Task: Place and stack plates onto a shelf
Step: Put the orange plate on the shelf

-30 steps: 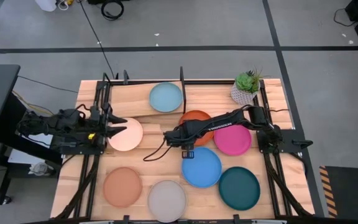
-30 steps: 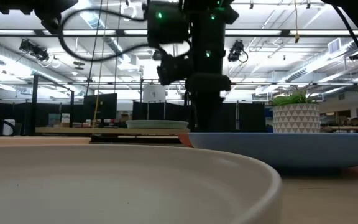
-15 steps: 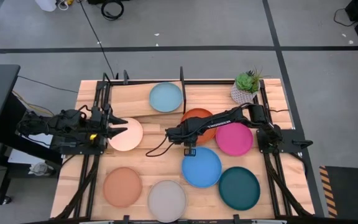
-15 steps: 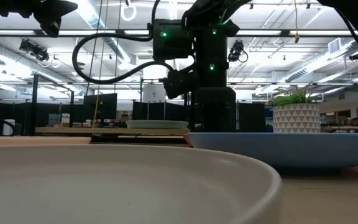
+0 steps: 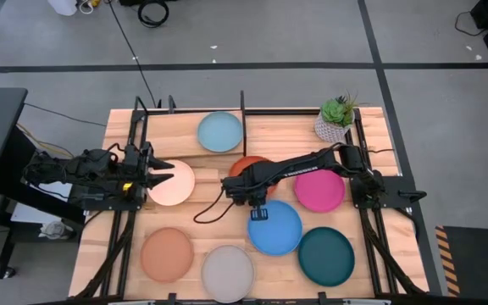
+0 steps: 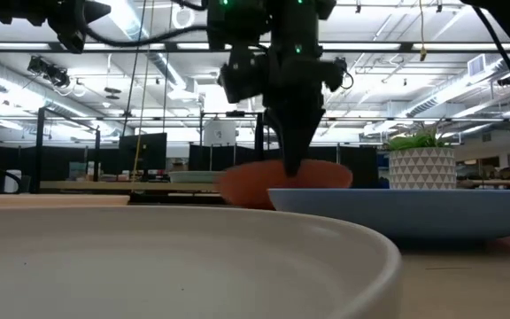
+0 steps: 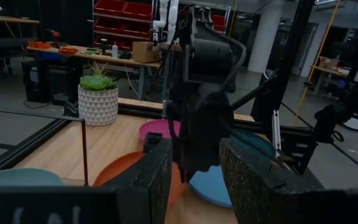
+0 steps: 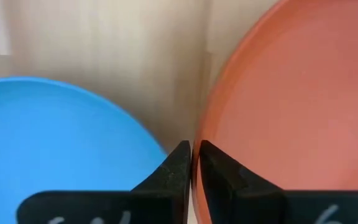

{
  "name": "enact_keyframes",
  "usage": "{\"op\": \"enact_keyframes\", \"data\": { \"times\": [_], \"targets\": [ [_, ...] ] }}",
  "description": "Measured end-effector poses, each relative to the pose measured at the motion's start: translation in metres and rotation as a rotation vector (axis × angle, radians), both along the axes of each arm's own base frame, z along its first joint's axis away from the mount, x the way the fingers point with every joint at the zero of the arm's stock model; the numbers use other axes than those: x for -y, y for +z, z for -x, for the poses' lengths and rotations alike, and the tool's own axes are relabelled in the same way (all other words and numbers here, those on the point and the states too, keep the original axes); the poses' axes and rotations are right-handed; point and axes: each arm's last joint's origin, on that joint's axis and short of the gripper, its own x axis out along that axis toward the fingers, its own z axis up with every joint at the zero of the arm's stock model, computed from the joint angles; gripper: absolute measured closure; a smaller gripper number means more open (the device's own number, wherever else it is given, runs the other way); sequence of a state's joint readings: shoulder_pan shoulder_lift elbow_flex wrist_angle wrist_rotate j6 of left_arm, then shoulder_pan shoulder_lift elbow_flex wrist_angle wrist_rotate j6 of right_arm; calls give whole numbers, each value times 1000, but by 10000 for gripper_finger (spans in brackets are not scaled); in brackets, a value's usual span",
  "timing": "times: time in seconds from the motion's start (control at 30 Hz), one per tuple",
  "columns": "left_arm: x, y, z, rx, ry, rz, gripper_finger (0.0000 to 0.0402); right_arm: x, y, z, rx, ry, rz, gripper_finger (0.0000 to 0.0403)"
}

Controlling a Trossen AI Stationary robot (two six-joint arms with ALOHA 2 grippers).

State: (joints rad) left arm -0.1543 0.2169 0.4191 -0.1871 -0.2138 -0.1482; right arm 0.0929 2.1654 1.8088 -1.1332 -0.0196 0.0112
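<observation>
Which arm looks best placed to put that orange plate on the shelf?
The right. Its gripper is pinched on the orange plate's rim, tilting it up near the shelf. The left gripper waits at the peach plate.

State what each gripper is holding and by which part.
The right gripper pinches the orange plate by its rim, the edge nearest the bright blue plate. The left gripper holds nothing, hovering open beside the pale peach plate.

**Four Cameras, One Shared Plate**

The high view looked straight down on the table (image 5: 185,135). The low view sat level at tabletop. The left wrist view faced forward, the right straight down, very close; all caught the orange plate (image 6: 283,182).
</observation>
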Motion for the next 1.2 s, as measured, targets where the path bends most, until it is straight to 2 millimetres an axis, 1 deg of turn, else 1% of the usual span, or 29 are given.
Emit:
{"op": "enact_keyframes", "data": {
  "times": [0.13,0.27,0.4,0.5,0.6,0.67,0.73,0.87,0.93,1.03,1.2],
  "targets": [
    [0,-1,0,-7,0,-1,260,-10,10,-2,24,101,-4,372],
    [0,-1,0,-15,0,-3,260,-19,11,-4,59,256,9,383],
    [0,-1,0,-15,0,-3,260,-20,11,-4,60,255,10,389],
    [0,-2,0,-19,0,-4,260,-16,11,-4,51,237,15,384],
    [1,-8,-3,-96,0,-12,260,-11,8,-3,37,226,16,371],
    [2,-18,-12,-175,2,-3,260,-6,6,0,2,193,25,361],
    [4,-31,-23,-264,4,7,260,-2,9,5,-36,145,66,351],
    [7,-48,-45,-412,8,-15,260,4,23,13,-43,103,115,344],
    [9,-55,-54,-474,9,-29,260,6,33,17,-16,81,113,344],
    [10,-65,-66,-542,9,-45,260,7,45,29,40,67,109,345],
    [15,-75,-93,-529,-12,-127,260,9,54,47,249,65,99,345]
  ]
}}
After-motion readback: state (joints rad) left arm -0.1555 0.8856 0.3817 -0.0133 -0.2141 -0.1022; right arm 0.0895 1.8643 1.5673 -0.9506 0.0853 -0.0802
